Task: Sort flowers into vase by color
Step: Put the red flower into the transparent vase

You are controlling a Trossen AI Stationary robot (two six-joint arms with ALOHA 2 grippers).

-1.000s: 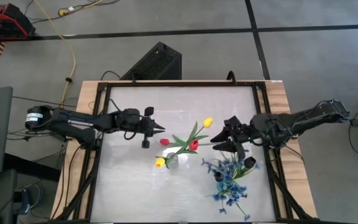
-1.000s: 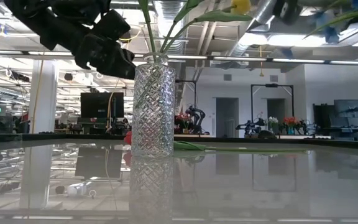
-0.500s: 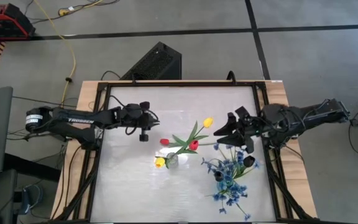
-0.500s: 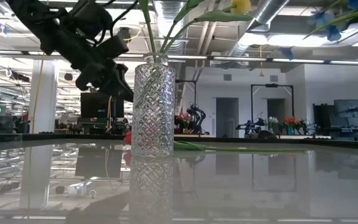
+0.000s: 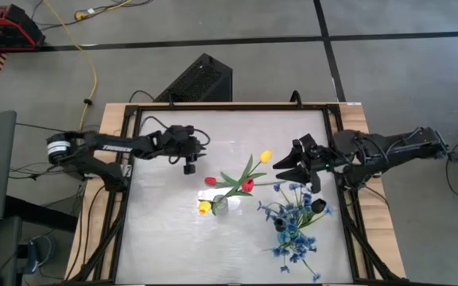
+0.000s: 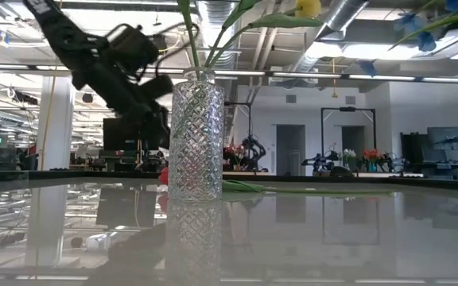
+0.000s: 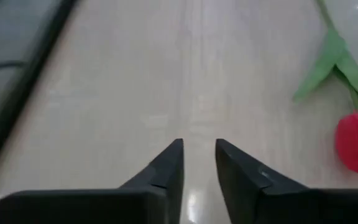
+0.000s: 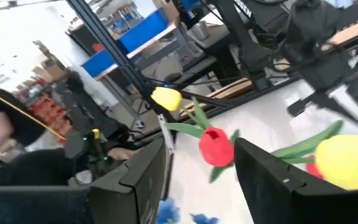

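The glass vase [image 5: 219, 204] stands upright near the middle of the table [image 5: 165, 238]; in the low view its cut-pattern body [image 6: 196, 135] is seen with green stems rising out of the mouth. From above, a red tulip [image 5: 247, 185] and a yellow tulip [image 5: 204, 207] show at the vase, with green leaves [image 5: 241, 175] spreading between them. A second yellow tulip [image 5: 265, 156] sits on a stem toward the far right of the vase. Another red tulip [image 5: 210, 181] lies flat on the table just to the left of the vase; the left wrist view shows this bloom [image 7: 356, 146] resting on the surface with a green leaf [image 7: 334, 59] beside it. A spray of blue flowers [image 5: 293, 230] is at the right front of the table, with dark tulip blooms among them. The left gripper [image 5: 191, 165] hangs over the table to the left of the lying red tulip, apart from it; its fingers [image 7: 169, 171] stand a narrow gap apart with nothing between them. The right gripper [image 5: 281, 171] is to the right of the vase, near the far yellow tulip; its fingers [image 8: 263, 171] are half open and grasp nothing, with the flowers visible beyond the gap.
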